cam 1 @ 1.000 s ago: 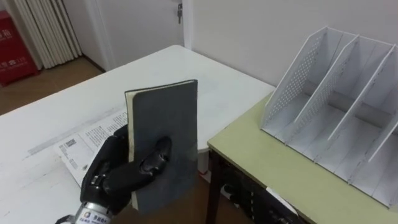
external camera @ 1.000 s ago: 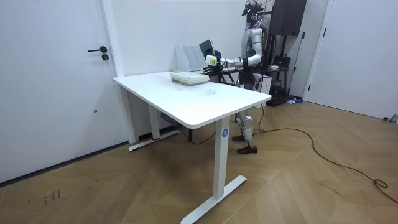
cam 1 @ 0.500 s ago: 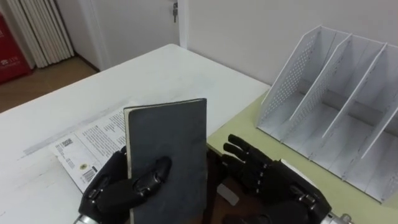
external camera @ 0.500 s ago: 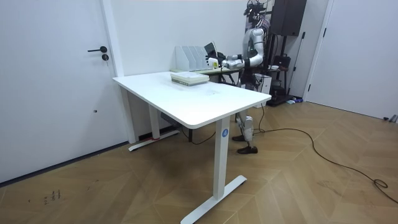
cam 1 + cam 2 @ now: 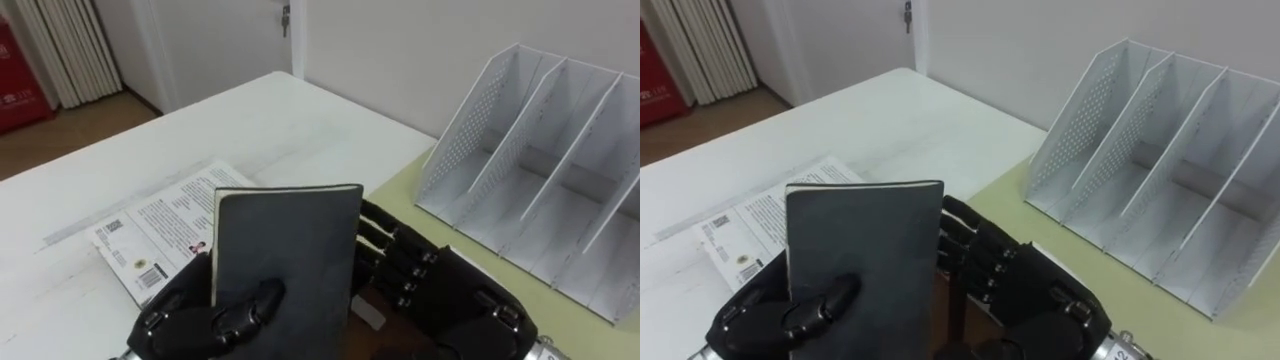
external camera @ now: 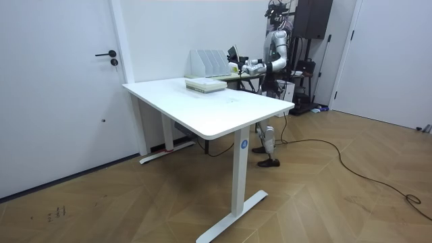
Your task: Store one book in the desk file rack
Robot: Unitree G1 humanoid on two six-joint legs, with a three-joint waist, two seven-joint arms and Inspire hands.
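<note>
Left eye view: left hand [image 5: 178, 315] clasps the upright book [image 5: 288, 250], right hand [image 5: 452, 300] outstretched behind its edge.

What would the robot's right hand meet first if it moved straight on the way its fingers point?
Probably the dark book upright in the left hand: the right hand points its fingers at the book's right edge, though depth is unclear.

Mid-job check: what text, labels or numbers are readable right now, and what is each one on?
No text here can be quoted with certainty.
Printed booklet on the white table: lines of print, too small to read.
Red box at the upper left: pale marks, blurred.
Dark book in the left hand: cover shows no print.
File rack: no label visible.
</note>
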